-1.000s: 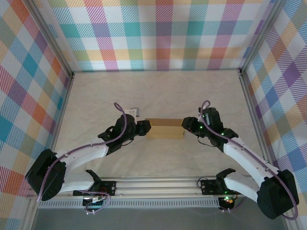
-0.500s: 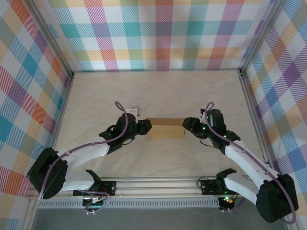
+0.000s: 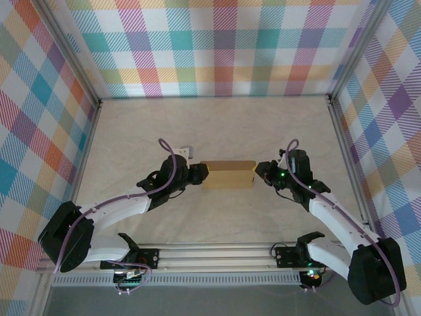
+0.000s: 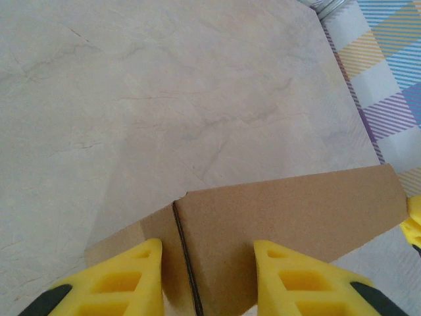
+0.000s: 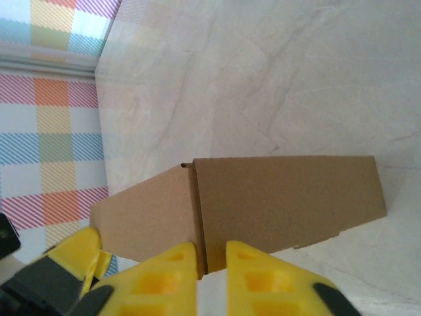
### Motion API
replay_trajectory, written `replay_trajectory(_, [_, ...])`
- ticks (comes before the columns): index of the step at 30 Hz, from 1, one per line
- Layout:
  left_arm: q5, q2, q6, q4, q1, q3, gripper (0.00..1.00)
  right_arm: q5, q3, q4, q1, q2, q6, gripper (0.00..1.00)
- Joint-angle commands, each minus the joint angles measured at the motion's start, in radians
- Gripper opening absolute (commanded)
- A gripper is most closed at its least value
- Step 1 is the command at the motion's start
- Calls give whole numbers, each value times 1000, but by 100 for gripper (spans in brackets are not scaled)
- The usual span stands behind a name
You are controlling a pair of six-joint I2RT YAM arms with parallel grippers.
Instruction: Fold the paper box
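Brown cardboard, folded into a shallow box, is held up above my pale table. It hangs over about the middle of the table, its long side running left to right between my two arms. My left gripper is at the box's left end and my right gripper at its right end. From above, each looks to be touching the cardboard or just short of it. From my left wrist, the yellow fingers stand part-way apart, and the near end of the box sits in the gap. A creased corner edge runs down between them, with a narrow face of the box falling away to the left and the broad face stretching off to the right. The fingers overlap the cardboard on both sides, but I cannot tell whether the pads press it or merely straddle it. From my right wrist, the yellow fingers are drawn almost together, leaving only a thin slit. The box's corner edge shows in that slit, so these jaws look pinched onto the cardboard at that end. Beyond them the box reaches away across the table, its broad face smooth and unbroken. Plaid walls ring the table on three sides, and the marbled surface around the box is bare.
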Motion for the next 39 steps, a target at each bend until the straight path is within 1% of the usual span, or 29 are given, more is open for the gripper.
replay_trajectory(1, [10, 56, 35, -273, -1, -68, 31, -21, -25, 18, 4, 12, 29, 7])
replay_trajectory(3, [12, 58, 35, -273, 0, -67, 31, -18, -23, 4, 5, 7, 22, 3])
replay_trajectory(4, [11, 59, 36, -272, -1, -65, 31, -16, -20, 0, 4, 3, 19, 3])
replay_trajectory(5, [13, 61, 36, -272, 0, -65, 31, -17, -16, -1, 5, 0, 18, 6])
replay_trajectory(6, [13, 60, 37, -272, -1, -65, 31, -21, -12, 4, 5, -4, 16, 10])
replay_trajectory(8, [13, 60, 37, -271, 0, -64, 31, -28, 1, 19, 5, -10, 20, 31])
replay_trajectory(10, [13, 64, 36, -269, -1, -64, 31, -19, 10, 29, 4, -16, 24, 40])
replay_trajectory(12, [16, 66, 37, -266, -1, -64, 31, 1, 21, 34, -1, -19, 24, 43])
replay_trajectory(15, [19, 70, 35, -263, 0, -64, 31, 23, 31, 34, -5, -9, 25, 44])
replay_trajectory(16, [19, 70, 36, -263, -1, -62, 31, 24, 33, 29, -7, -1, 24, 41])
replay_trajectory(19, [19, 67, 37, -264, 0, -60, 31, 24, 25, 26, -8, 25, 22, 27])
replay_trajectory(20, [19, 69, 38, -264, -1, -60, 31, 24, 22, 21, -8, 34, 22, 21])
replay_trajectory(21, [20, 67, 39, -266, 0, -59, 31, 25, 25, 8, -10, 42, 16, 18])
replay_trajectory(22, [21, 68, 40, -267, 0, -55, 31, 25, 30, -5, -9, 43, 3, 18])
replay_trajectory(24, [25, 67, 39, -269, -1, -49, 31, 28, 48, -32, -9, 31, -25, 24])
replay_trajectory(26, [41, 65, 35, -273, 0, -41, 31, 46, 83, -85, -8, 15, -88, 37])
replay_trajectory(27, [52, 64, 31, -272, 0, -36, 32, 55, 99, -109, -7, 14, -121, 42])
replay_trajectory(29, [82, 62, 32, -274, 1, -16, 38, 56, 120, -139, -7, 31, -185, 53])
replay_trajectory(30, [91, 62, 32, -279, 1, -6, 39, 53, 126, -143, -7, 47, -199, 55])
replay_trajectory(31, [98, 61, 33, -286, 1, 8, 40, 49, 132, -145, -7, 68, -206, 56])
replay_trajectory(36, [112, 54, 55, -320, 1, 43, 44, 28, 128, -109, -5, 149, -208, 51])
replay_trajectory(39, [118, 47, 63, -335, 1, 61, 48, 45, 106, -104, -4, 153, -208, 49])
